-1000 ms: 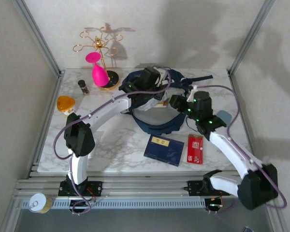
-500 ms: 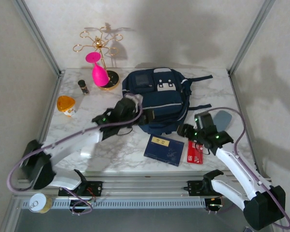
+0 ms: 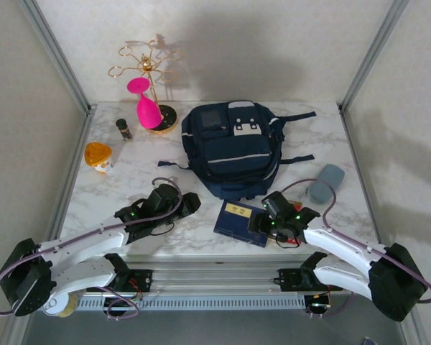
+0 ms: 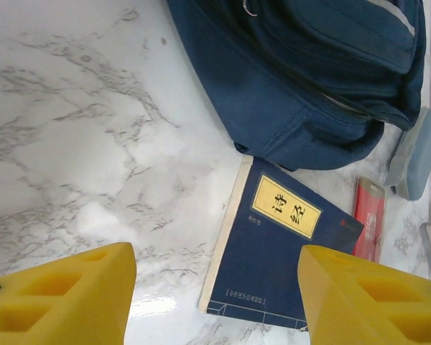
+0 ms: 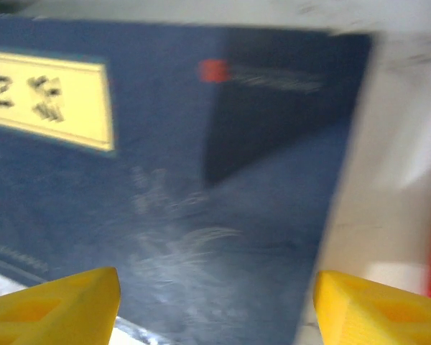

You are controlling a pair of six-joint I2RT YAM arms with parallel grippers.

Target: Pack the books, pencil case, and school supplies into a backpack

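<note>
The navy backpack (image 3: pixel 230 147) lies flat at the back middle of the table, its lower edge in the left wrist view (image 4: pixel 294 93). One of the books, navy blue with a yellow label (image 3: pixel 238 220), lies in front of it. My right gripper (image 3: pixel 258 221) hovers open just over this book (image 5: pixel 201 172), nothing between its fingers. My left gripper (image 3: pixel 189 203) stands open over bare marble left of the book (image 4: pixel 280 251). The red school supplies packet (image 4: pixel 368 215) lies right of the book. The grey-blue pencil case (image 3: pixel 326 183) rests further right.
A gold stand with a pink piece (image 3: pixel 147 100), a small dark bottle (image 3: pixel 123 129) and an orange cup (image 3: pixel 98 157) occupy the back left. Metal frame posts rise at the table's sides. A can (image 3: pixel 57 302) sits below the near left edge.
Both arms have pulled back from the backpack's top toward the near edge. The left gripper went near left, the right one came over the navy book. Both have opened wider.
</note>
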